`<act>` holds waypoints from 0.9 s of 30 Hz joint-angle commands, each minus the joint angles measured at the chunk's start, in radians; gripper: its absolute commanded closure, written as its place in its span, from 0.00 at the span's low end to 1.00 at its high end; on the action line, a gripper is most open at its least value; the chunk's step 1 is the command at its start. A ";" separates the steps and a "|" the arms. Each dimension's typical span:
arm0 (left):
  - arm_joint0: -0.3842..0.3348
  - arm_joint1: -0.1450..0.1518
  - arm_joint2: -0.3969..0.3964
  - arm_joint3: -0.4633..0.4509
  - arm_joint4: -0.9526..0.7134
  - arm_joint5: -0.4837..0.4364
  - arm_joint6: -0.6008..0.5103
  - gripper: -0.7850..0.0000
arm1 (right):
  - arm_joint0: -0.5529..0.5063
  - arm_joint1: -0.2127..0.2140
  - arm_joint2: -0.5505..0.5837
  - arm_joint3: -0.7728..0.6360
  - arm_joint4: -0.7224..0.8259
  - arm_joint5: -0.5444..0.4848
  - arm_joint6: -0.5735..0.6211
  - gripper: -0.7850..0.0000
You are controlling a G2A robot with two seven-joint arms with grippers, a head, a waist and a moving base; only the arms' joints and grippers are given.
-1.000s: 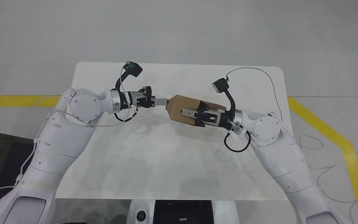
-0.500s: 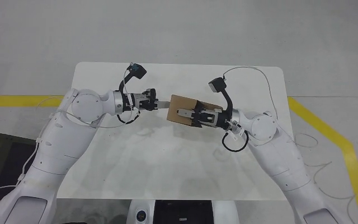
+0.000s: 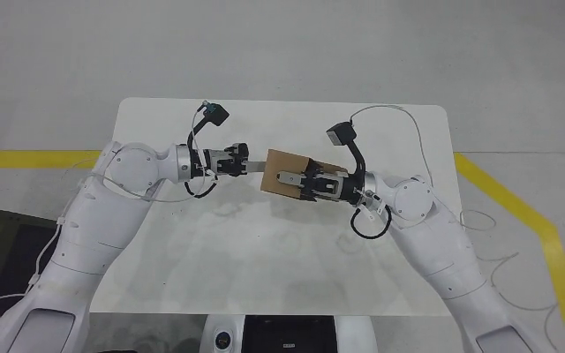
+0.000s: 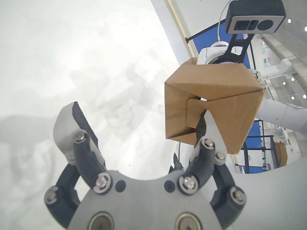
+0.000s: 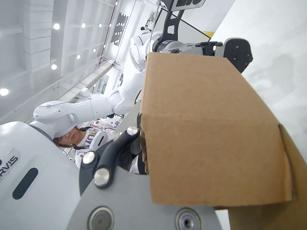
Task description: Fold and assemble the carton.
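The brown carton (image 3: 287, 169) hangs above the middle of the white table (image 3: 265, 265), with my right gripper (image 3: 303, 183) shut on its side wall. In the right wrist view the carton (image 5: 206, 130) is close up, and one silver finger (image 5: 128, 120) lies along its edge. My left gripper (image 4: 141, 123) is open at the carton's other end. One of its fingers (image 4: 207, 126) touches the folded end flaps of the carton (image 4: 215, 101), at the slit where they overlap. The other finger (image 4: 75, 118) is out in free air over the table.
The left gripper (image 5: 237, 53) shows just beyond the carton's far end in the right wrist view. A thin white cable (image 3: 424, 132) loops over the table's far right corner. A yellow floor line (image 3: 35, 159) runs past the table on both sides.
The right arm has carried the carton slightly left, toward the left gripper, and levelled it. The left gripper has shifted a little, staying at the carton's end.
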 commanded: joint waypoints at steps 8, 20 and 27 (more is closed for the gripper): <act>-0.017 -0.008 0.025 0.040 -0.054 -0.019 -0.032 0.00 | 0.002 -0.002 0.001 -0.001 0.021 -0.009 0.013 1.00; -0.040 -0.020 0.055 0.059 -0.084 -0.024 -0.044 0.00 | 0.001 -0.006 0.000 0.001 0.028 -0.019 0.014 1.00; -0.044 -0.023 0.062 0.057 -0.085 -0.027 -0.046 0.00 | -0.002 -0.007 0.001 0.000 0.028 -0.021 0.014 1.00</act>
